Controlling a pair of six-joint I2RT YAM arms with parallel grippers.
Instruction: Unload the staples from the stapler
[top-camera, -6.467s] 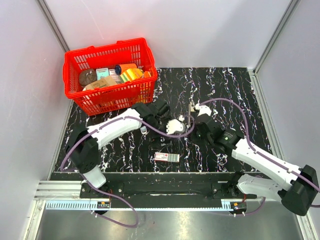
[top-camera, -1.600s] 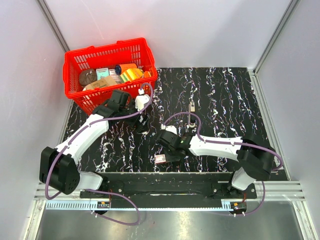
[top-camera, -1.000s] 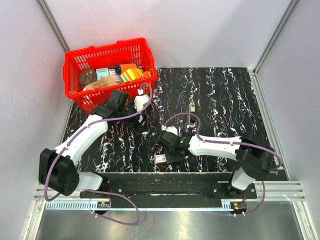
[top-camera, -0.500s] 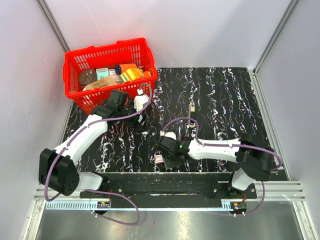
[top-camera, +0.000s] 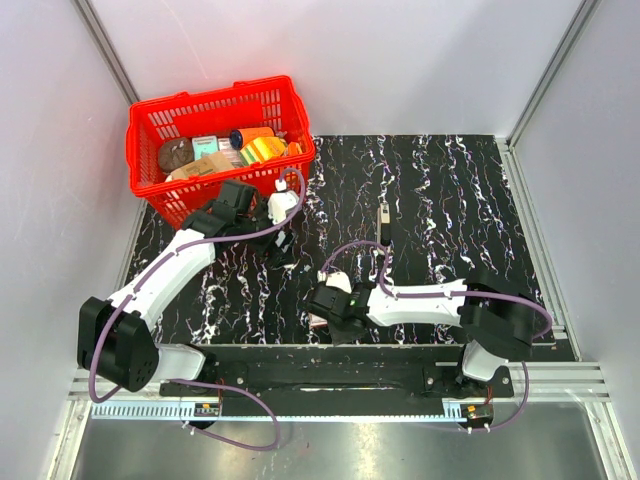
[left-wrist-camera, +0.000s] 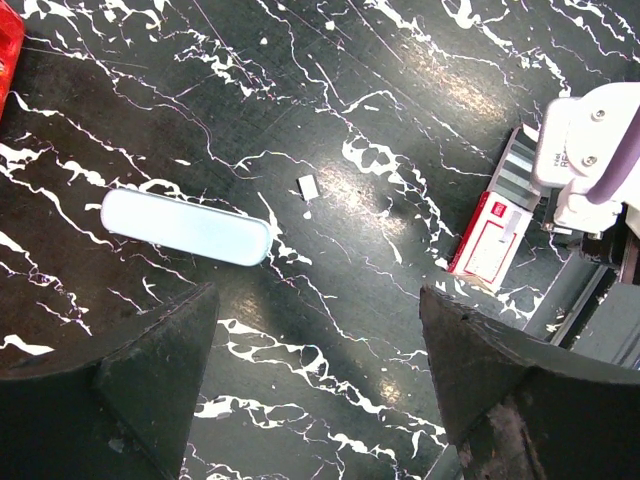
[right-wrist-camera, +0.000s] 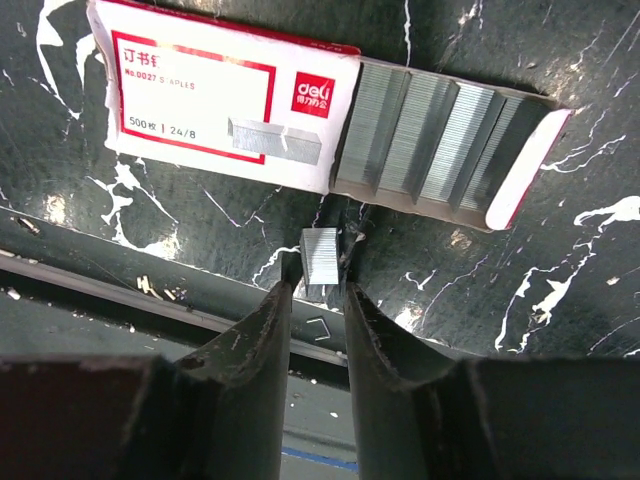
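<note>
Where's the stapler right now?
The dark and beige stapler sits on the black marbled mat, right of centre in the top external view, the white-and-red staple box below and left of it.

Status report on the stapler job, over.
Left tool open, small pale blue object lying flat below it. Right tool narrow around short silver staple strip, grip unclear. Opened white-and-red staple box beside it.

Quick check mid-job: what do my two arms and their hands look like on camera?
The left arm and right arm have white links, black joints and a trailing purple cable. The left hand and right hand each have two dark, tapered fingers.
</note>
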